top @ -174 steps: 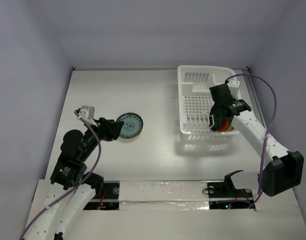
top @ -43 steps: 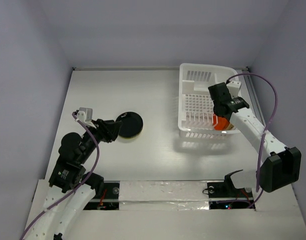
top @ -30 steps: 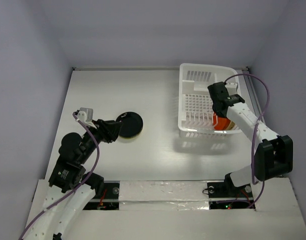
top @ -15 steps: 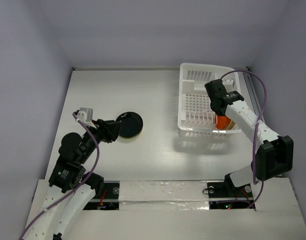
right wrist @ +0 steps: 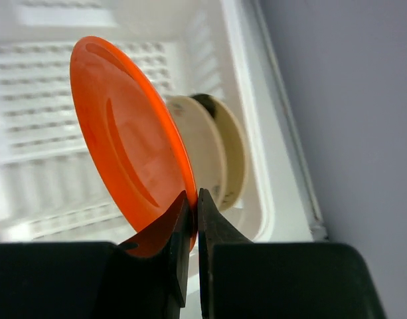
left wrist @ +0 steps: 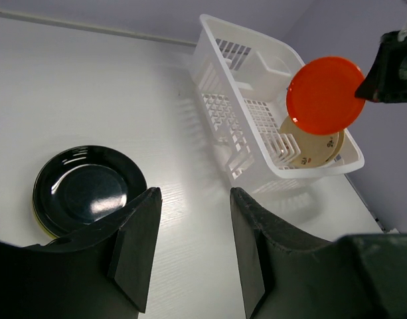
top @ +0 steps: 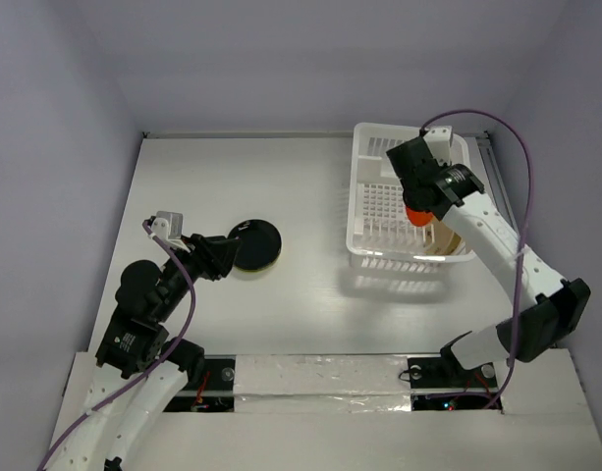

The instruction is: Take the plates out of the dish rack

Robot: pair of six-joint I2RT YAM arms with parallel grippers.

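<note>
My right gripper is shut on the rim of an orange-red plate and holds it on edge above the white dish rack. The plate also shows in the left wrist view and the top view. Cream and tan plates stand upright in the rack's near right end. A dark plate lies on top of a stack on the table at the left. My left gripper is open and empty just beside the dark plate.
The rack stands at the back right, close to the right wall. The table's right edge rail runs beside the rack. Foil tape covers the near edge between the arm bases.
My right gripper has closed on the orange-red plate and lifted it up out of the rack's slots, moving toward the rack's far end. The left arm has stayed still beside the dark plate.
</note>
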